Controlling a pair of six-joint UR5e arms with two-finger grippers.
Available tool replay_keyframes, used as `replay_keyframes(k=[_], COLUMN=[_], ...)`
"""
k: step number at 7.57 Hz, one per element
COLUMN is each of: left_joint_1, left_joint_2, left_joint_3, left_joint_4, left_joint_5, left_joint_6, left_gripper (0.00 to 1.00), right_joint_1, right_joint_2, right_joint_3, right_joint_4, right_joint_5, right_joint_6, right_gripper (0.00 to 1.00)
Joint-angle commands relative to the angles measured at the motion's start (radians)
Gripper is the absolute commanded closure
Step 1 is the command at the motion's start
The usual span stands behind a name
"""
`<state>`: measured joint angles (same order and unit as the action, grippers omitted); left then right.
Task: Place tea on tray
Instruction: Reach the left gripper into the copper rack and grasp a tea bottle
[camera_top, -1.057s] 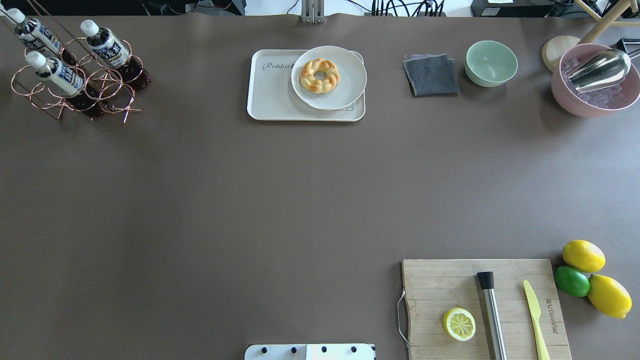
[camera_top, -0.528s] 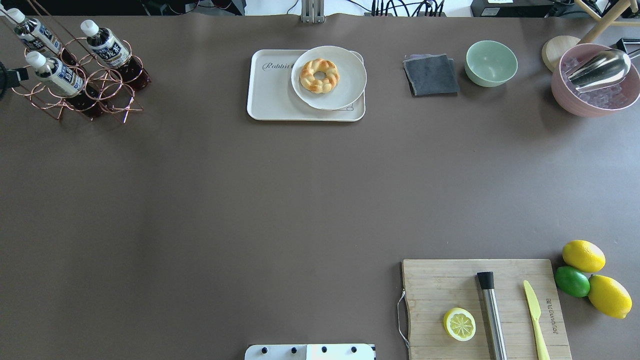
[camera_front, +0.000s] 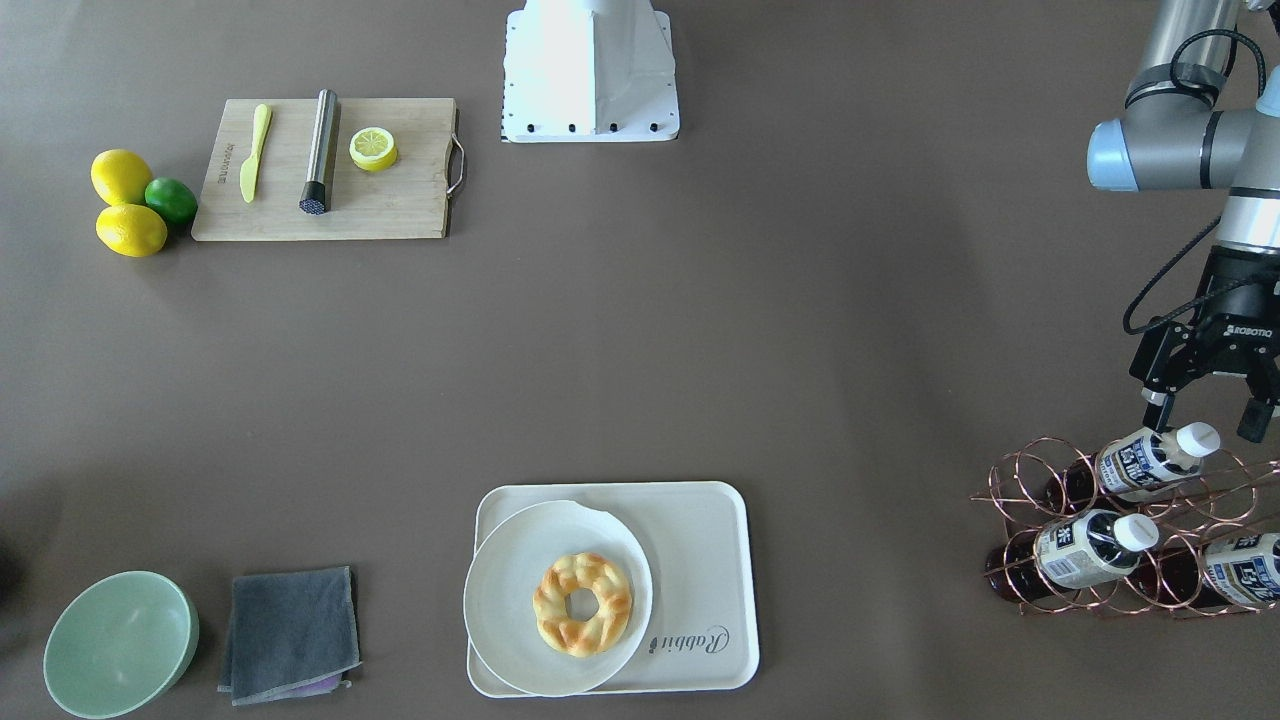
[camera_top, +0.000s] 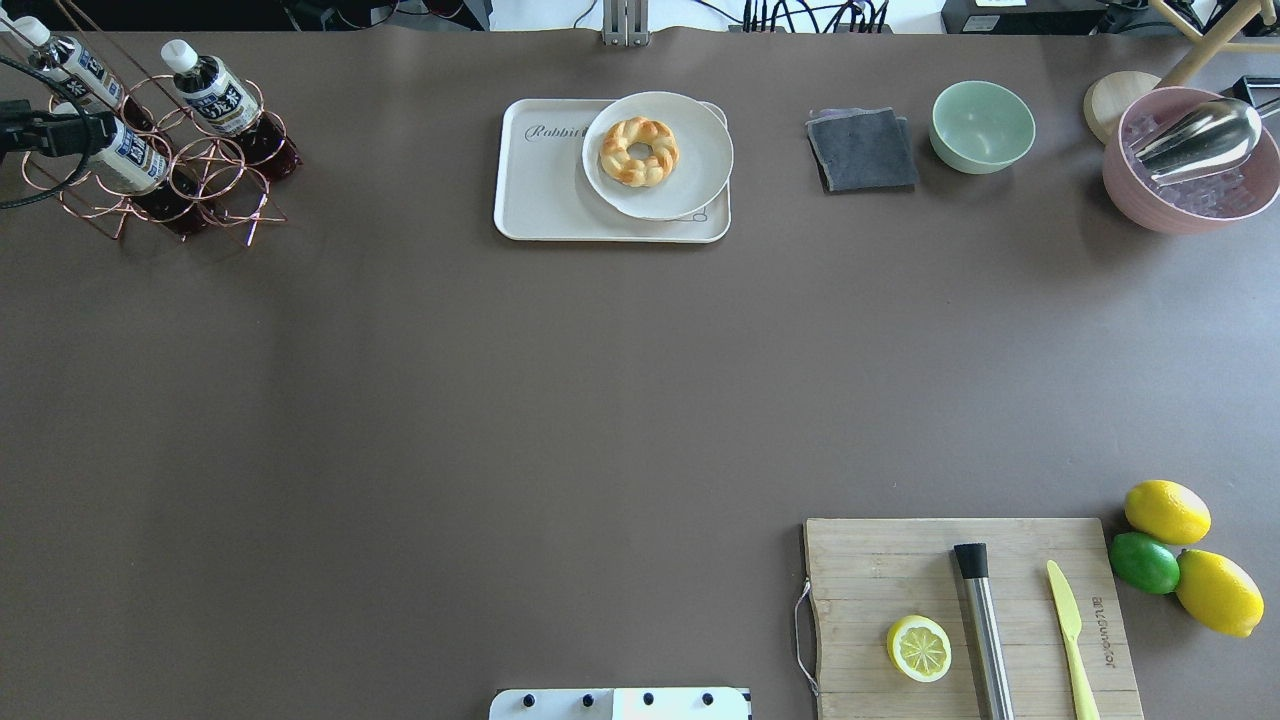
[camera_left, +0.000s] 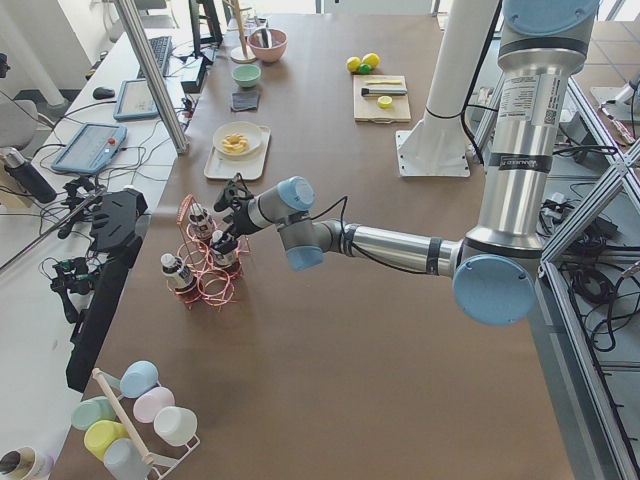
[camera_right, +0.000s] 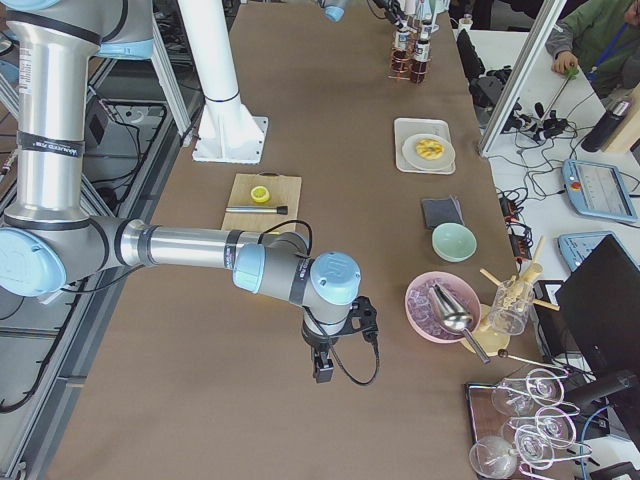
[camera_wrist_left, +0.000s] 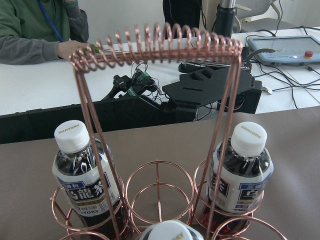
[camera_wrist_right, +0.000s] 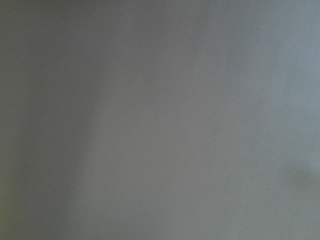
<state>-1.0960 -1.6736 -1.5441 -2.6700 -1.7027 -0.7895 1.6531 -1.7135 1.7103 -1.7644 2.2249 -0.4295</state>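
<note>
Three tea bottles stand upright in a copper wire rack (camera_front: 1010, 490) at the table's far left corner. The nearest tea bottle (camera_front: 1140, 462) also shows in the overhead view (camera_top: 135, 165), and its white cap (camera_wrist_left: 170, 231) shows low in the left wrist view. My left gripper (camera_front: 1205, 418) is open, with its fingers on either side of that cap and holding nothing. The cream tray (camera_front: 700, 520), marked "Rabbit", lies at the far middle (camera_top: 540, 190). My right gripper (camera_right: 322, 375) hangs over bare table; I cannot tell whether it is open or shut.
A white plate (camera_front: 510, 580) with a braided doughnut covers the tray's right half in the overhead view. The other two bottles (camera_wrist_left: 85, 175) (camera_wrist_left: 242, 170) stand behind the rack's coiled handle (camera_wrist_left: 155, 45). A grey cloth (camera_top: 862, 150), a green bowl (camera_top: 982, 125) and a pink bowl (camera_top: 1190, 165) are further right.
My left gripper has come in from the left edge of the overhead view and now covers the nearest bottle's cap. The bottles, rack and tray have not moved.
</note>
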Motion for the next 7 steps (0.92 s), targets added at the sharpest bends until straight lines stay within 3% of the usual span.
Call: replay_keyframes(k=[1,2,7], left_joint_1=[0.001,0.001,0.002], left_joint_2=[-0.035,-0.031,-0.006], left_joint_3=[0.048,0.048,0.048], left_joint_4=[-0.030,-0.031,-0.076], left_joint_5=[0.001,0.001,-0.002], left_joint_6=[0.000,-0.002,0.000], left_gripper=[0.16,0.21,0.21], right_joint_1=[-0.001,0.001,0.001], right_joint_2=[0.000,0.000,0.000], right_joint_3=[0.008,0.008,0.014], right_joint_4=[-0.001,0.000,-0.001], right_joint_5=[0.001,0.001,0.001], right_joint_6=[0.000,0.002,0.000], right_gripper=[0.00,0.00,0.00])
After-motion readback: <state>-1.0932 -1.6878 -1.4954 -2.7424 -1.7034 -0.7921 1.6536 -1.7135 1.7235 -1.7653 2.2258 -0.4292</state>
